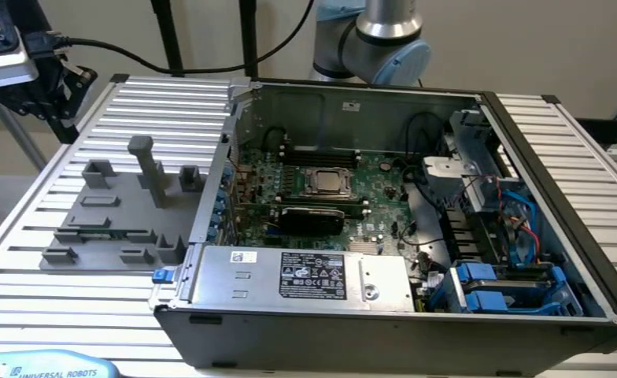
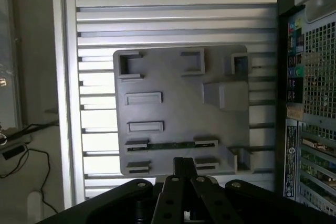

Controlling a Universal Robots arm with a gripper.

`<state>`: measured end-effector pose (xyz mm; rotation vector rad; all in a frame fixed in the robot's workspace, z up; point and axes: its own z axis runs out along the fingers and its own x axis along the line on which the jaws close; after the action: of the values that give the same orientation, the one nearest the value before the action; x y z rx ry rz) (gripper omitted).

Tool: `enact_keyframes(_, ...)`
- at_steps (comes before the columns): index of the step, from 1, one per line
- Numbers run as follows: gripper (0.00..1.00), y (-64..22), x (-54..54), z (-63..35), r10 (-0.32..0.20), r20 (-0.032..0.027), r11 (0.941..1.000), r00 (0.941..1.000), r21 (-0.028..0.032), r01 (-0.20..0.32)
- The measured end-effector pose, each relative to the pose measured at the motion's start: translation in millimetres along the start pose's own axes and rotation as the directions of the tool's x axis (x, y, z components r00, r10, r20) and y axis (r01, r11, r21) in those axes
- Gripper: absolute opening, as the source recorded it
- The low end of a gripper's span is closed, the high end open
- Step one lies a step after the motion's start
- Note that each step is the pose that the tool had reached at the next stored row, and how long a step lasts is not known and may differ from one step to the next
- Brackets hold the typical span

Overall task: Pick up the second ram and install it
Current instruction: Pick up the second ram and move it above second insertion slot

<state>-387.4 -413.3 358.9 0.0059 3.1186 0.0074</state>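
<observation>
Pincer (image 2: 184, 164) closed together, poised near second ram (image 2: 170, 145), resting in grey fixture (image 2: 178, 90)

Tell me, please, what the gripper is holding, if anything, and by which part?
Nothing is held. The gripper is shut with nothing between its fingers, and the ram lies in the grey fixture, apart from it.

On table (image 1: 560, 157), fixture plate (image 1: 114, 211) holding second ram (image 2: 170, 145), computer case (image 1: 393, 335) just beside at exterior view's right

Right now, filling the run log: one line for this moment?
gripper shut, empty | above fixture | second ram lying in fixture, untouched
</observation>
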Motion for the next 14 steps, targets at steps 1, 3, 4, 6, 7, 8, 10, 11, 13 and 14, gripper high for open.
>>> enact_keyframes(1, 0.11, 0.0, 0.0, 0.3, -0.018, 0.0, 0.9998, 0.9998, -0.0005, 0.018)
enact_keyframes(3, 0.11, 0.0, 0.0, 0.8, -0.055, -0.0002, 0.9985, 0.9985, -0.0013, 0.055)
enact_keyframes(4, 0.11, 0.0, 0.0, 1.1, -0.073, -0.0002, 0.9974, 0.9974, -0.0017, 0.073)
enact_keyframes(6, 0.11, 0.0, 0.0, 1.7, -0.109, -0.0002, 0.994, 0.994, -0.0027, 0.109)
enact_keyframes(7, 0.11, 0.0, 0.0, 2.0, -0.127, -0.0003, 0.9919, 0.9919, -0.0031, 0.127)
enact_keyframes(8, 0.11, 0.0, 0.0, 2.2, -0.145, -0.0003, 0.9894, 0.9894, -0.0035, 0.145)
enact_keyframes(10, 0.11, 0.0, 0.0, 2.7, -0.181, -0.0004, 0.9836, 0.9836, -0.0043, 0.181)
enact_keyframes(11, 0.11, 0.0, 0.0, 3.0, -0.198, -0.0003, 0.9801, 0.9802, -0.0048, 0.198)
enact_keyframes(13, 0.11, 0.0, 0.0, 3.6, -0.233, -0.0004, 0.9724, 0.9724, -0.0056, 0.233)
enact_keyframes(14, 0.11, 0.0, 0.0, 3.9, -0.252, -0.0003, 0.9676, 0.9677, -0.0061, 0.252)
